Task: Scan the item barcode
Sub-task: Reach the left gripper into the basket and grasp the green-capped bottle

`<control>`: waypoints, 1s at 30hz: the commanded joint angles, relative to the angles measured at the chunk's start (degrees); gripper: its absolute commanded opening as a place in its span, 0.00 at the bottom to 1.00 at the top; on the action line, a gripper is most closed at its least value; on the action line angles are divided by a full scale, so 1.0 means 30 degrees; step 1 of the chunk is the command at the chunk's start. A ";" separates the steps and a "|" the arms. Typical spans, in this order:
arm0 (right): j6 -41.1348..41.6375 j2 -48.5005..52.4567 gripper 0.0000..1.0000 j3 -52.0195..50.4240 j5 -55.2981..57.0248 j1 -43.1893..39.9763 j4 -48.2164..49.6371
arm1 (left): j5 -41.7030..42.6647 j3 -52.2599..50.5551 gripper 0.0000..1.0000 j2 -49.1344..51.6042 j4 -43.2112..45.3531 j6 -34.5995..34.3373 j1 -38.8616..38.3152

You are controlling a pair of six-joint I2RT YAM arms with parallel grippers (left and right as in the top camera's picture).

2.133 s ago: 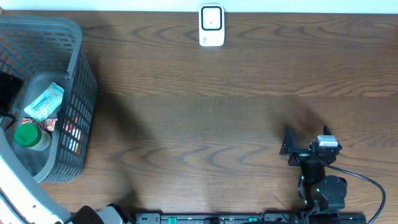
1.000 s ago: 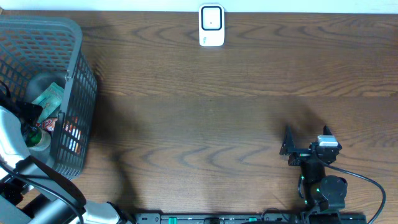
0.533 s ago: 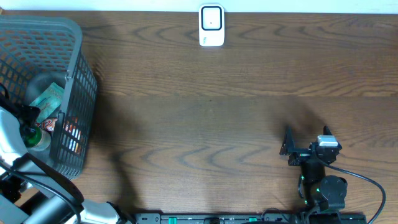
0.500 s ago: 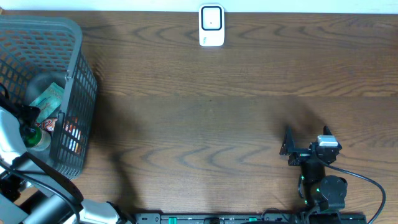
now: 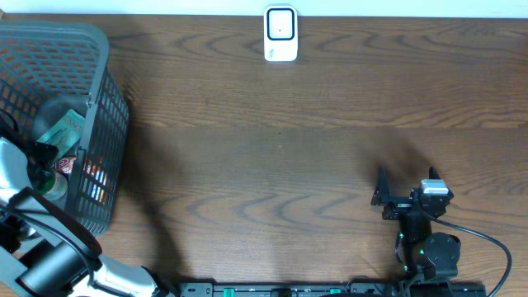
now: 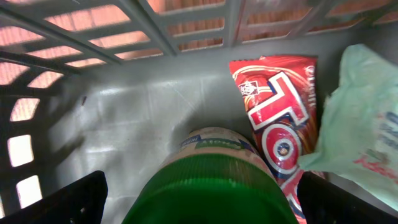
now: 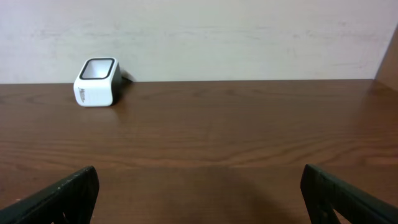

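At far left of the counter (image 5: 289,165), a grey lattice basket (image 5: 103,107) holds three items. The left tool (image 6: 205,202) is lowered inside it with its jaws spread to full width, one on each side of a green-capped jar (image 6: 214,180). The jaws grip nothing and do not yet touch the cap.

The jar stands upright on the basket floor. Just beside it to the right lies a red packet (image 6: 280,112), partly overlapped by a pale green pouch (image 6: 360,124).

Judged from the tool position, the jar is the item to scan.
- Expected handling: rigid body, noticeably heavier than the two soft packs, smooth label that may slip.
- Recommended hold: across the ribbed cap, or on the body just below it. The ribbing should resist rotation.
- Keep the closing jaw clear of the red packet.
- No barcode is visible on the jar from here, so allow for turning it after the lift.

At the far edge, centre, stands the white scanner (image 5: 280,35), well apart from the basket.

At lower right, the right tool (image 7: 198,183) is level above the counter, facing the scanner, jaws fully apart and empty.
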 commanded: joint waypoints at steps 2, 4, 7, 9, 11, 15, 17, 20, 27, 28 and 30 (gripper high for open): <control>0.0248 0.0007 0.99 -0.0022 0.0029 0.0109 -0.0073 | -0.0313 -0.0182 0.98 0.0874 0.0022 -0.0240 0.0102; 0.0248 0.0007 0.99 -0.0022 0.0022 0.0109 -0.0073 | -0.0299 -0.0182 0.98 0.1020 0.0015 -0.0240 0.0095; 0.0248 0.0007 0.99 -0.0022 0.0029 0.0109 -0.0073 | -0.0306 -0.0182 1.00 0.1188 0.0022 -0.0240 0.0102; 0.0248 0.0007 0.99 -0.0022 0.0029 0.0109 -0.0073 | -0.0306 -0.0182 0.90 0.1290 -0.0058 -0.0240 0.0095; 0.0248 0.0007 0.99 -0.0022 0.0029 0.0109 -0.0073 | -0.0306 -0.0182 0.82 0.1290 -0.0219 -0.0240 0.0102; 0.0248 0.0007 0.99 -0.0022 0.0029 0.0109 -0.0073 | -0.0262 -0.0182 0.72 0.1253 -0.0656 -0.0240 0.0095; 0.0248 0.0007 0.99 -0.0022 0.0029 0.0109 -0.0073 | -0.0117 -0.0175 0.71 0.1144 -0.0860 -0.0255 0.0102; 0.0248 0.0007 0.99 -0.0022 0.0029 0.0109 -0.0073 | 0.0386 -0.0175 0.70 0.0765 -0.1064 -0.0248 0.0095; 0.0248 0.0007 0.99 -0.0022 0.0029 0.0109 -0.0073 | 0.1843 0.0007 0.70 -0.1938 -0.1158 -0.0248 0.0102; 0.0248 0.0007 0.99 -0.0022 0.0029 0.0109 -0.0073 | 0.1894 0.0007 0.70 -0.2710 -0.1144 -0.0270 0.0095; 0.0248 0.0007 0.99 -0.0022 0.0022 0.0109 -0.0073 | 0.1938 0.0022 0.70 -0.4211 -0.1115 -0.0401 0.0102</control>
